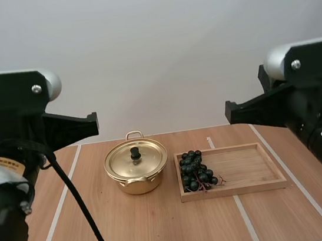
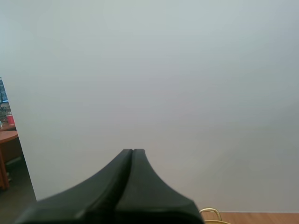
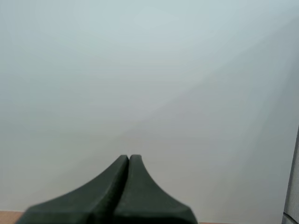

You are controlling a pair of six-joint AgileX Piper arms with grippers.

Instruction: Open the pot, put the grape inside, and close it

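Note:
A small golden pot [image 1: 136, 170] stands on the wooden table with its lid [image 1: 136, 158] on, a black knob at the lid's middle. To its right lies a bunch of dark grapes [image 1: 195, 170] in the left end of a shallow wooden tray [image 1: 256, 167]. My left gripper [image 1: 94, 124] hangs high above the table's left side, my right gripper [image 1: 229, 111] high above the right side, both pointing forward at the wall. In each wrist view the fingers lie together as one dark wedge, left gripper [image 2: 132, 151] and right gripper [image 3: 129, 157] both shut on nothing. One pot handle [image 2: 211, 213] peeks in beside the left fingers.
White tape lines [image 1: 245, 216] run across the table [image 1: 163, 227]. The right part of the tray is bare wood. A plain white wall stands behind the table.

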